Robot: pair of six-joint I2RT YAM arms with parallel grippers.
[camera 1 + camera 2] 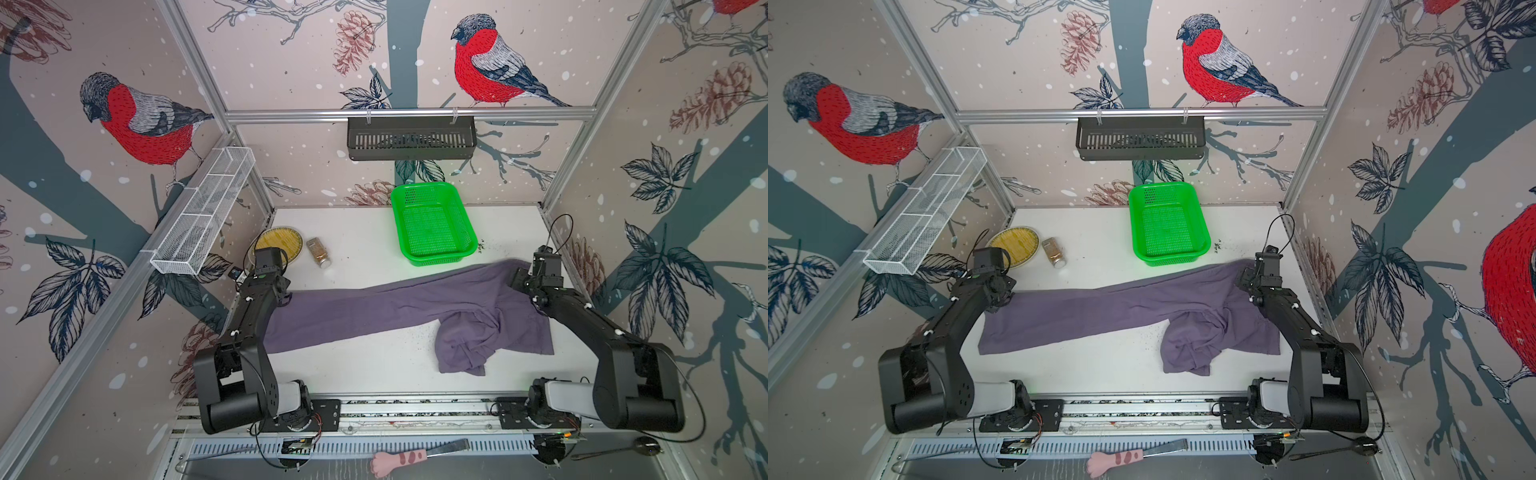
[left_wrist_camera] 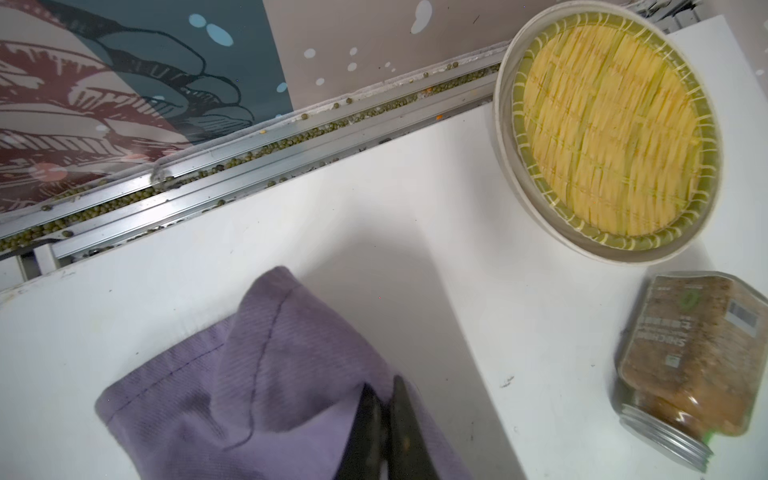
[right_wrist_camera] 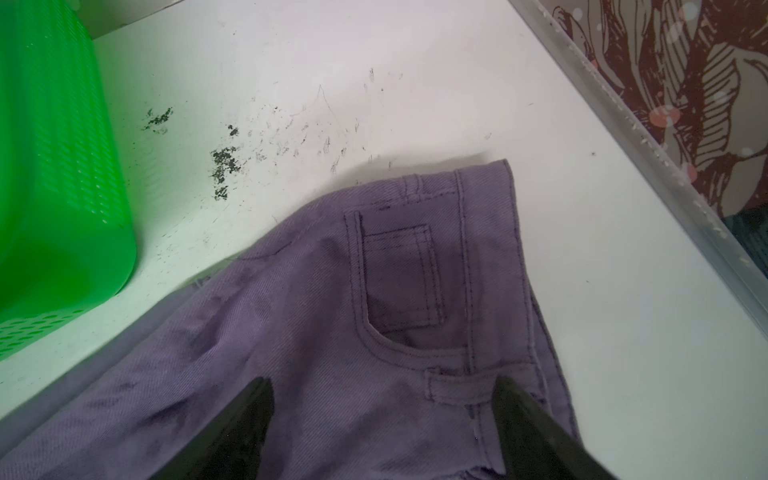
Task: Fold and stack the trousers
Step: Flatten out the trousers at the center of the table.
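The task is judged to be at its very beginning. In both top views the trousers (image 1: 395, 307) are seen spread unfolded across the middle of the frame. One leg is stretched flat toward the left, and the other is bunched into a heap lower right of centre, beside the waist part at the right. No fold has been made and nothing has been stacked; the bunched leg is yet to be straightened and the legs laid together. The left gripper (image 2: 384, 388) is shown closed at the end of the stretched leg, and a pinch of cloth by the hem appears to be held, since the cloth is drawn up toward the fingers. The right gripper (image 3: 380, 386) is held wide open over the waistband, its fingers set either side of a belt loop by the pocket; whether the cloth is touched cannot be told. The white table (image 1: 374, 370) is marked with dark specks near a green basket (image 1: 434, 224), which stands empty at upper centre, just beyond the trousers. A round woven plate (image 1: 286, 239) and a jar (image 1: 319, 252) lying on its side are found at the table's upper left. The space is enclosed by walls papered with red-breasted birds, with a white wire shelf (image 1: 203, 212) at the left and a black shelf (image 1: 411, 137) on the back rail.
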